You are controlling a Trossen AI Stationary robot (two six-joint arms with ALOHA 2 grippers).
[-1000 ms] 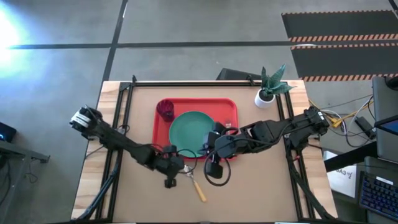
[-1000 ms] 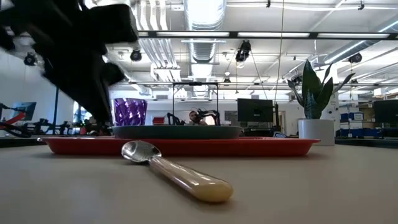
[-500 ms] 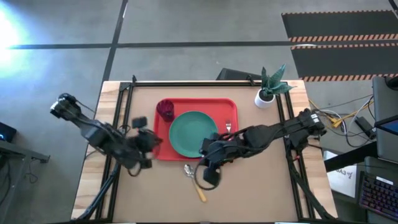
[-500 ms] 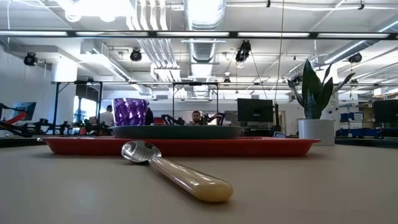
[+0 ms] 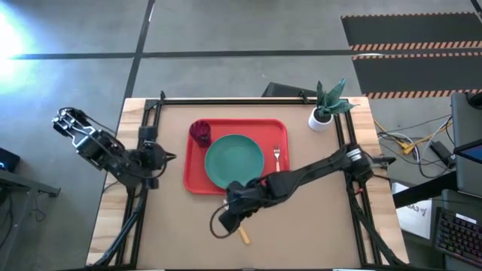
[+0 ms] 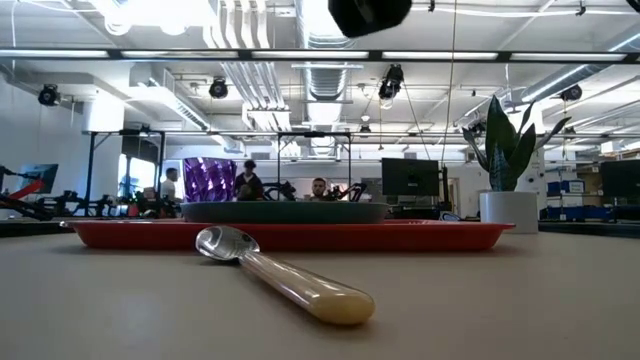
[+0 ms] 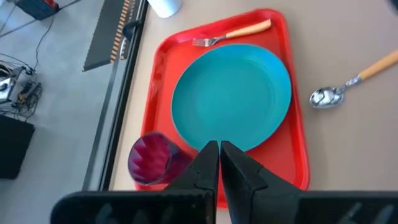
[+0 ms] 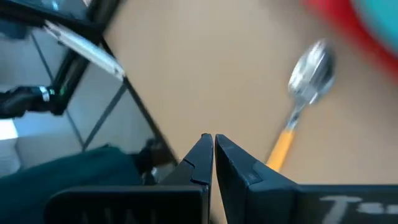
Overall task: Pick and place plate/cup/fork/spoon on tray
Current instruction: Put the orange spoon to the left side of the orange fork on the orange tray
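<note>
Last thing to go on the tray (image 5: 280, 126): the spoon (image 6: 277, 274).
My right gripper (image 5: 226, 218), fingers pressed together and empty, hangs over the spoon just outside the tray; I must open first.

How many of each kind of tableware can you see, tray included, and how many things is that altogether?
Plate: 1, teal, on the tray
Cup: 1, purple, on the tray
Fork: 1, on the tray
Spoon: 1, on the table beside the tray
Tray: 1, red
Total: 5
</note>
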